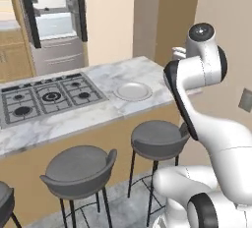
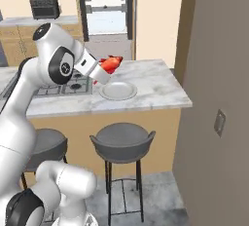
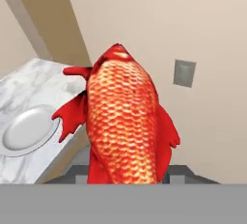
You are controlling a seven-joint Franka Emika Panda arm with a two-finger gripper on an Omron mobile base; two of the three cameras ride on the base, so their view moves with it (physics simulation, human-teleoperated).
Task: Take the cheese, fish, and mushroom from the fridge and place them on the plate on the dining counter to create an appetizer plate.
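The claw [image 2: 103, 70] is clamped on the fish [image 3: 125, 121]; centre it over the plate [image 2: 118, 91] (bare now) on the counter [image 2: 155, 86], lower, then release.

Three views set around one dining surface

The surface [image 1: 98, 114] and plate [image 1: 133, 91] were shared by both base views, seen from behind, left and right; the fish [image 3: 123, 121] was viewed closely from the hand.
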